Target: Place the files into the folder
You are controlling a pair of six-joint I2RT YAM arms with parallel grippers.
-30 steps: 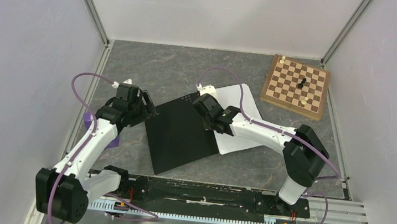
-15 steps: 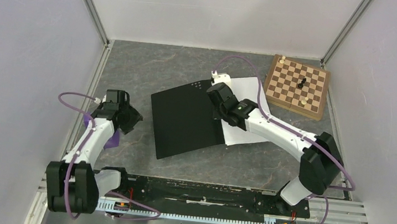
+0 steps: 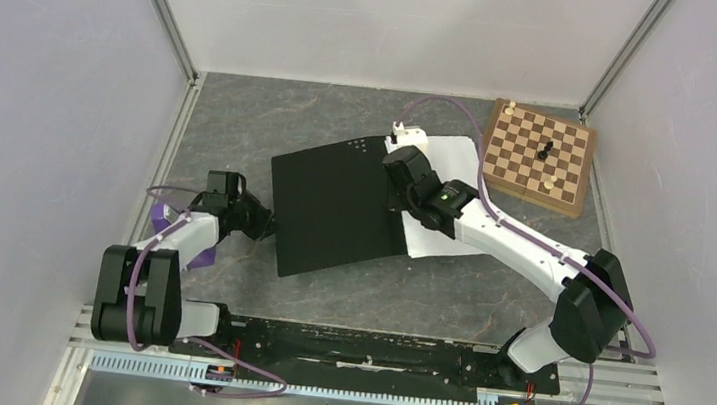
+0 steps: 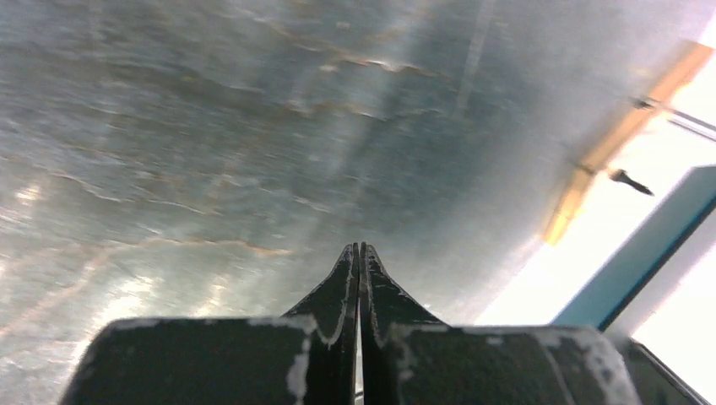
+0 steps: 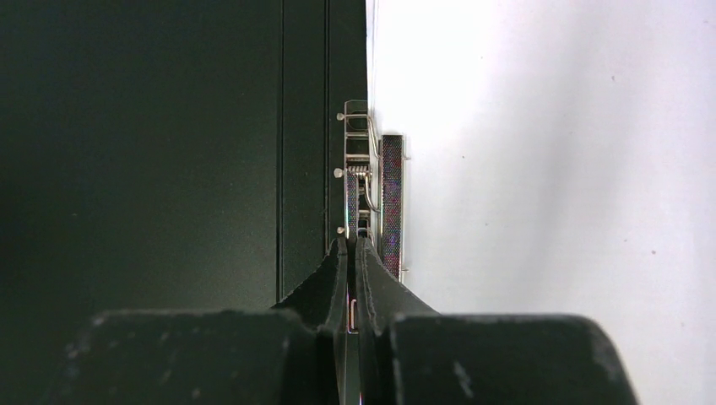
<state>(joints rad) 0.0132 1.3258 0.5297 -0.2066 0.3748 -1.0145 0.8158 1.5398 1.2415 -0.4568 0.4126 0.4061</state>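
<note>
Grey, marbled stone-look desk (image 3: 243,110) fills the floor between pale walls.

From the right wrist, the right end effector (image 5: 354,243) has its fingers pressed together with only a hairline gap. Their tips sit at the near end of a metal clip (image 5: 367,181); whether they pinch any part of it is hard to make out. The clip runs along the line where the folder (image 3: 334,205), lying open with its black inner face up, meets the files (image 3: 449,162). The white sheets lie flat to the right of that line, and the right arm crosses over and hides part of them. Whatever of the folder lies beneath the sheets is covered.

The left end effector (image 4: 360,247) is closed on nothing, low over bare desk, just beside the folder's left edge in the top view. Its wrist view is washed out by glare at the right, where a tan wooden strip and a teal strip show. A purple item (image 3: 204,253) lies mostly hidden under the left arm.

A chessboard (image 3: 535,156) sits at the far right corner, near the files.
</note>
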